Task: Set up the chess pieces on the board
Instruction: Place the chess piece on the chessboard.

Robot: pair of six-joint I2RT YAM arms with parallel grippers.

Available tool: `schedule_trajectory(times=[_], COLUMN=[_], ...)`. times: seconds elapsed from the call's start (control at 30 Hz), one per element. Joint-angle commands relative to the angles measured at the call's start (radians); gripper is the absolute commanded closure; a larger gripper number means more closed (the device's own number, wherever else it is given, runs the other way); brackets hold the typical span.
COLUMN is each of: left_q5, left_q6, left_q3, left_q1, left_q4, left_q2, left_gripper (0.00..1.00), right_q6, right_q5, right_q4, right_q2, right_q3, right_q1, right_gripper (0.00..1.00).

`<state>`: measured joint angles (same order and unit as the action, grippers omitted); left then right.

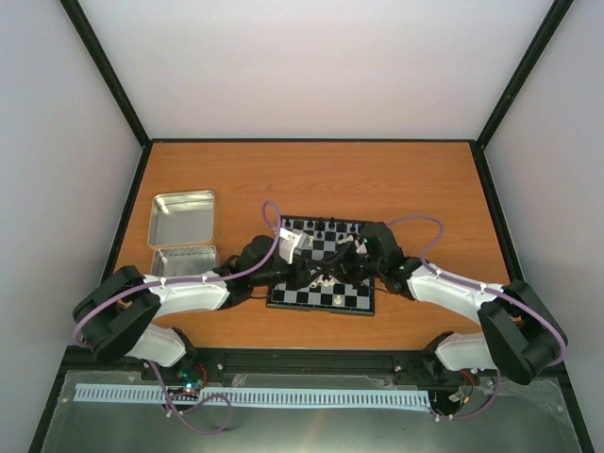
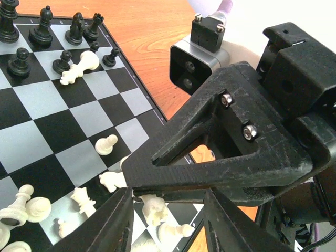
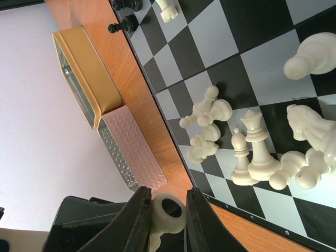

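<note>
The board (image 1: pixel 293 297) lies on the orange-brown worktop (image 1: pixel 311 179), towards its near side and about midway across. The black pieces (image 2: pixel 42 29) stand at its far end, in a back row with pawns in front. One cream-white piece (image 2: pixel 79 68) lies tipped over among those pawns. The middle squares are mostly bare, apart from a lone white pawn (image 2: pixel 106 144) standing upright near the right edge.

At the near end the other white pieces (image 3: pixel 257 147) are crowded together in no order. A few are upright and several lie on their sides, touching or leaning on one another.

Both arms reach in over that end of the board, one from each side, and their heads are close together. The left gripper (image 2: pixel 168 212) hangs low over the jumble with its fingers (image 2: pixel 118 226) spread. A couple of fallen white pieces lie on the squares in the gap, and neither finger touches them.

The right gripper (image 3: pixel 167 205) is off the near corner of the board. It is pinching a single cream-white chessman (image 3: pixel 169 215), whose round hollow base faces the wrist camera.

Away to the left, well apart from the board, two shallow metal tins (image 1: pixel 182 215) sit one behind the other.
</note>
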<state>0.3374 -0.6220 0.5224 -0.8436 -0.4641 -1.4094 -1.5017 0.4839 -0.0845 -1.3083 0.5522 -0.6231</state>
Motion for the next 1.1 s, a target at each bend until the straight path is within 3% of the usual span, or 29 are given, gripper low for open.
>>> schedule_trajectory(times=[0.0,0.2,0.47,0.57,0.7,0.77,0.93,1.07], left_q5=[-0.011,-0.023,-0.049,-0.057,-0.059,-0.070,-0.139,-0.169], left_q6=[0.044,0.051,0.047,0.049,0.045,0.049,0.036,0.006], left_q3=[0.006,0.014,0.027,0.047,0.082,0.095,0.157,0.199], left_q1=[-0.011,-0.011,-0.011,-0.011,-0.012,-0.012,-0.012,-0.011], left_q4=[0.005,0.005,0.034,0.096,0.270,0.399,0.810,1.020], left_q2=[0.001,-0.002,-0.008,0.009,0.065,0.100,0.178,0.184], left_gripper=[0.62,0.78,0.89,0.90,0.91,0.91,0.91,0.90], right_q6=[-0.005,0.001,0.004,0.033,0.155,0.217,0.322,0.378], right_q5=[0.000,0.002,0.006,-0.004,-0.068,-0.132,-0.315,-0.421], right_q4=[-0.016,-0.005,-0.007,0.027,0.168,0.255,0.392,0.490], right_q2=[0.016,0.018,0.022,0.024,0.044,0.072,0.168,0.204], right_q3=[-0.010,-0.011,-0.012,-0.002,0.052,0.076,0.110,0.141], right_q1=[0.005,0.005,0.005,0.006,0.005,0.005,0.008,0.008], right_gripper=[0.87,0.87,0.86,0.77,0.48,0.39,0.35,0.35])
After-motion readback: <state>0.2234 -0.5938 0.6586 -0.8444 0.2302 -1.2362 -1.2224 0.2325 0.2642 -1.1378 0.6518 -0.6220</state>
